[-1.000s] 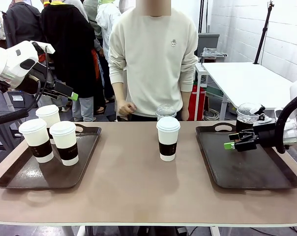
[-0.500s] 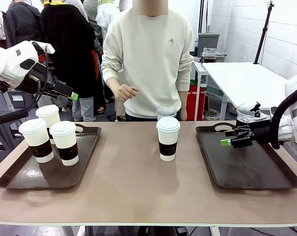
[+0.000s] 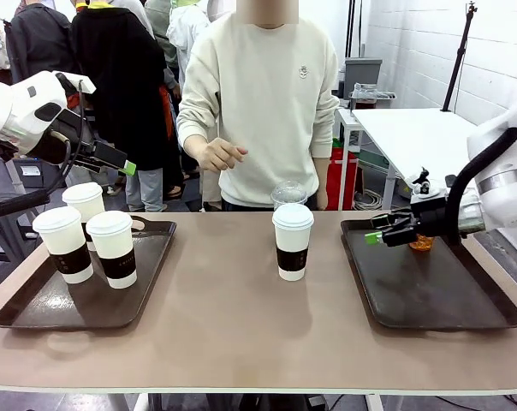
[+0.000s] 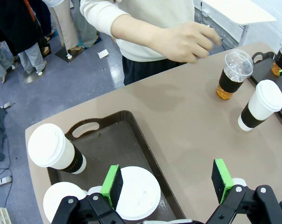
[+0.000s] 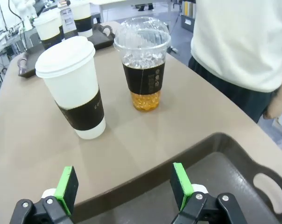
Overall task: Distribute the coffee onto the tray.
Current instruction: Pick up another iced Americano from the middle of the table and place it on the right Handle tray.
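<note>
**Right gripper open and empty at the right tray; two centre cups awaiting transfer**

The right gripper (image 3: 377, 231) is hovering low over the inner end of the right tray (image 3: 430, 291), with its fingers pointing toward the middle of the table (image 3: 241, 334). In the right wrist view its green pads are standing wide apart with nothing between them. Just behind it, on that tray, one clear dome-lidded cup (image 3: 422, 242) of amber drink is standing.

Two cups are standing off the trays at the table's centre. They are a white paper cup (image 3: 292, 241) with a dark sleeve and, directly behind it on the person's side, a second clear cup (image 3: 288, 193). Both are upright, so each long axis is running vertically. They are close together, though contact cannot be confirmed.

Seen along the right gripper's own fingers, both cups are lying ahead, beyond the tray rim. The clear cup is sitting nearly on the fingers' line and the paper cup is off to one side.

The left gripper (image 3: 121, 163) is hanging raised above the left tray (image 3: 36, 300), where three paper cups (image 3: 113, 248) are standing. Its fingers are spread and gripping nothing. It is well apart from the centre pair.

Judgement: the right arm is the nearer tool, and a level reach along its present heading appears to suit an upright cup. The neighbouring cup is posing a knock-over risk. The person's hand (image 3: 216, 155) is raised, clear of the table.
</note>
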You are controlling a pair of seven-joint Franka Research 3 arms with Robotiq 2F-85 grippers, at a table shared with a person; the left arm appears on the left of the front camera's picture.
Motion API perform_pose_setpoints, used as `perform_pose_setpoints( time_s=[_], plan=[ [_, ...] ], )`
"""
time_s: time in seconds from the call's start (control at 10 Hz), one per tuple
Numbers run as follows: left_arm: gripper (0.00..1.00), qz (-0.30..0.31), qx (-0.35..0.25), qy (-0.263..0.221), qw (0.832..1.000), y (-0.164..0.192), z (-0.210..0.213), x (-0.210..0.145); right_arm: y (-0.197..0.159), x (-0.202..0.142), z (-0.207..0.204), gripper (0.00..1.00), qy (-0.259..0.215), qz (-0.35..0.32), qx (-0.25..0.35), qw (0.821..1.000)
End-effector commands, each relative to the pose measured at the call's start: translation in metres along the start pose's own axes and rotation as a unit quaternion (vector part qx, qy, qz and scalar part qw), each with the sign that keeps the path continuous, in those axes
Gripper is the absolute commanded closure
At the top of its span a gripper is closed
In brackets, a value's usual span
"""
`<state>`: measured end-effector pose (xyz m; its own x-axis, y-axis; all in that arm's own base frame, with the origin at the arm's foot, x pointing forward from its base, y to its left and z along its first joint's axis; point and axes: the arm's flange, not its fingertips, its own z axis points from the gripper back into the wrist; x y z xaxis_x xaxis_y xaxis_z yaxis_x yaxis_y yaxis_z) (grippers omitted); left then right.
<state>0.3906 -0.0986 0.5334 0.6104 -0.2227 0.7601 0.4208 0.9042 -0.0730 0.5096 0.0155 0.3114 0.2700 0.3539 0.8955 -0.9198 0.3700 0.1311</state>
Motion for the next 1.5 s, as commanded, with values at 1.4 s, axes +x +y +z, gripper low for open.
perform_pose_setpoints(
  time_s=[1.4],
  plan=[
    [0.0, 0.005, -0.001, 0.002, 1.0, 0.001, 0.0, 0.0, -0.002, 0.007, -0.012, 0.0, 0.019, 0.017, 0.025, 0.999]
  ],
)
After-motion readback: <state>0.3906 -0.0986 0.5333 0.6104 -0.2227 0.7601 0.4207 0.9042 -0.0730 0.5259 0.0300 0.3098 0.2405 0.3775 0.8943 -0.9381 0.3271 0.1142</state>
